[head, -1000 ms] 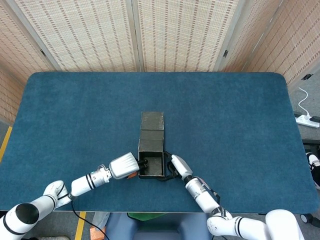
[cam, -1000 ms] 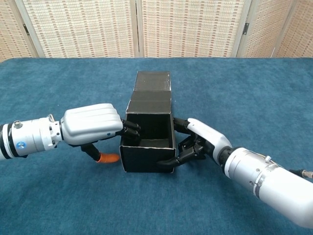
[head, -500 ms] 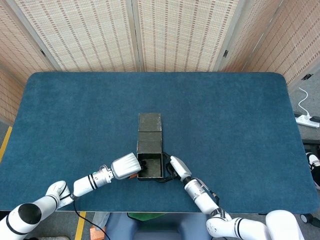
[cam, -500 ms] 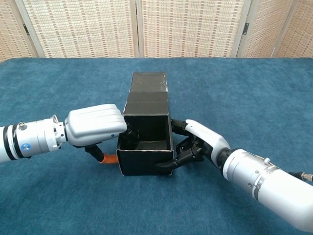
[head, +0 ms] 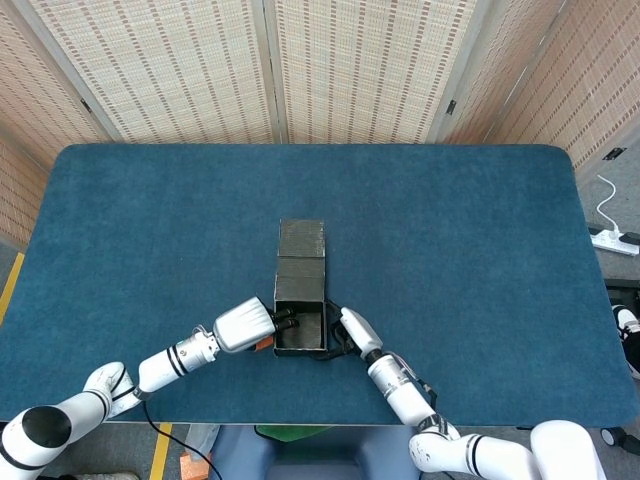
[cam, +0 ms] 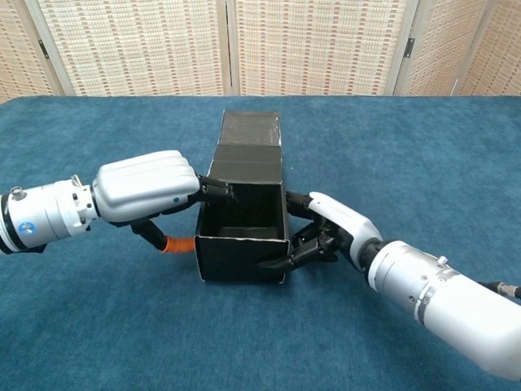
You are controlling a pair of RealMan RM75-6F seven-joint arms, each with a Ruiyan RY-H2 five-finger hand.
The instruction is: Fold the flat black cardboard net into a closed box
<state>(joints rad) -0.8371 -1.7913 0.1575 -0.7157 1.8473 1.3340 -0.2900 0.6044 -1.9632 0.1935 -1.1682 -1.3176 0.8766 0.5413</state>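
The black cardboard box [head: 300, 331] [cam: 239, 257] stands near the table's front edge, its walls up and its top open. Its lid panels [head: 301, 254] [cam: 251, 142] stretch away from me on the far side. My left hand [head: 243, 326] [cam: 146, 187] holds the left wall, with dark fingers hooked over the top edge and an orange-tipped thumb [cam: 175, 243] outside. My right hand [head: 352, 328] [cam: 330, 228] grips the right wall, its fingers [cam: 275, 262] wrapping the front right corner.
A blue cloth covers the table [head: 480, 250] [cam: 423, 147]. Woven folding screens [head: 330, 70] stand behind it. A white power strip [head: 612, 240] lies on the floor off the right edge. The front table edge is close below both forearms.
The box has shifted slightly away from me. My left hand rose, its fingers moving from deep inside the box to the top of the left wall. The right hand barely moved.
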